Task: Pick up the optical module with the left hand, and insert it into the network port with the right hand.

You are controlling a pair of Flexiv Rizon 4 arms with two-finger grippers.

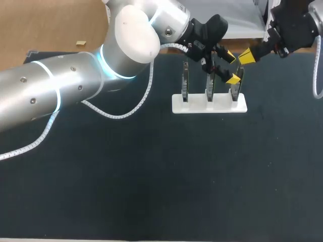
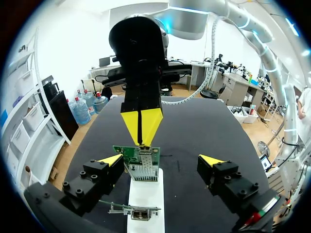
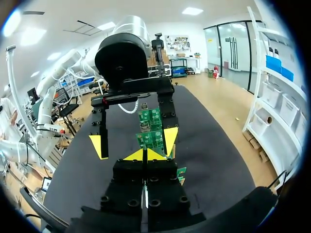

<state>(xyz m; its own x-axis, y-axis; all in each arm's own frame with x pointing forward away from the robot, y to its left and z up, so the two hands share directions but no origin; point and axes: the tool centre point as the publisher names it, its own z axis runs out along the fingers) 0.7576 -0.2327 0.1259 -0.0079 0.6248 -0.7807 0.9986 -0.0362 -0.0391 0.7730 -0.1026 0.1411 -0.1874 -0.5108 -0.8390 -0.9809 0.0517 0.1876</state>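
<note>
- Black table mat [image 1: 151,191] covers the whole work surface. A white rack [image 1: 197,106] toward the far right holds three green boards on edge (upright, so each face and top edge is reachable).
- The left gripper [image 1: 231,68] is at the right-hand board [image 1: 235,91] with its fingers spread wide, one on the far side and one on the near side, not clamped on it. Looks like a straddle.
- The right gripper [image 1: 246,56] comes in from the far right with its yellow tips pressed together, and their point meets that board's top edge. Whether anything thin is pinched there can't be told.
- The optical module can't be picked out as its own part. The only candidate is the silver metal block [image 2: 143,171] on that board's face, between the left fingers, and it could just as well be the network port.
- Best guess is that the pickup is already done.
</note>
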